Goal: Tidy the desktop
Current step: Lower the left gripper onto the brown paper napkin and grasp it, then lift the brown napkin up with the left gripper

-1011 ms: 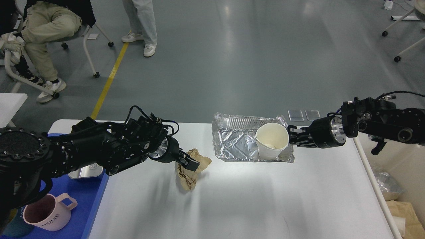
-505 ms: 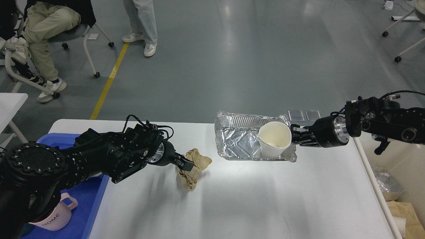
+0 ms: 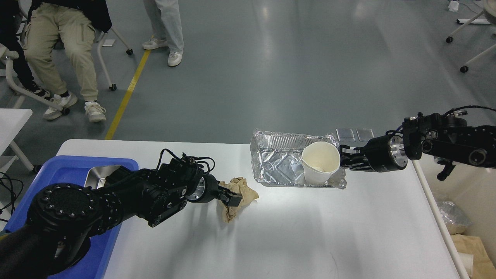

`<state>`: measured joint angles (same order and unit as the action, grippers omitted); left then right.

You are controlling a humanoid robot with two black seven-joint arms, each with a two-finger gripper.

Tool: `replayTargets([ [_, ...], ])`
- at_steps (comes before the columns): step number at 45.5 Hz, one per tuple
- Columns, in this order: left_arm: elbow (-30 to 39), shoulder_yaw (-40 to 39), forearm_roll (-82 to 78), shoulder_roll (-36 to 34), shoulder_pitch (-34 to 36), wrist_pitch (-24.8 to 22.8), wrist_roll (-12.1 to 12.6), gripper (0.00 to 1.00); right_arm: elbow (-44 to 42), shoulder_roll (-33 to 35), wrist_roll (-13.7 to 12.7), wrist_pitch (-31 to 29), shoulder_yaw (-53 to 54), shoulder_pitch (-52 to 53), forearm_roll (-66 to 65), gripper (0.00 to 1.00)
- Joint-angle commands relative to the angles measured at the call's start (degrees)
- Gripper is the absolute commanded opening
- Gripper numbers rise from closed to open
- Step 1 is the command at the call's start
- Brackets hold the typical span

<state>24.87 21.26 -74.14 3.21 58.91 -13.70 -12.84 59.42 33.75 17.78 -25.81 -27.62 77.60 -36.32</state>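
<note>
White worktop (image 3: 294,236) spanning most of view. Left end effector (image 3: 231,197) clamped on crumpled brown paper (image 3: 239,195) near centre. Right end effector (image 3: 346,159) at foil tray (image 3: 277,164) edge beside paper cup (image 3: 319,162); finger spread not discernible. Blue tray (image 3: 73,170) far left.

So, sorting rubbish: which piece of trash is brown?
The crumpled paper wad at the left gripper; the foil tray is silver, the paper cup white.
</note>
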Motion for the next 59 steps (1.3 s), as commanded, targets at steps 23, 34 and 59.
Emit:
replayTargets([
  [23, 0.71, 0.10, -0.48, 0.22, 0.59, -8.18, -10.09, 0.00, 0.35, 1.23, -0.03, 0.23, 0.11, 0.00, -0.07, 0.00],
  [34, 1.76, 0.19, -0.30, -0.31, 2.79, -9.23, -10.36, 0.00, 0.35, 1.23, -0.03, 0.41, 0.29, 0.00, 0.02, 0.00],
  [59, 40.07, -0.78, -0.83, -41.16, 25.54, -24.52, -13.08, 0.06, -0.09, 0.79, 0.06, 0.49, 0.64, -0.08, 0.28, 0.00],
])
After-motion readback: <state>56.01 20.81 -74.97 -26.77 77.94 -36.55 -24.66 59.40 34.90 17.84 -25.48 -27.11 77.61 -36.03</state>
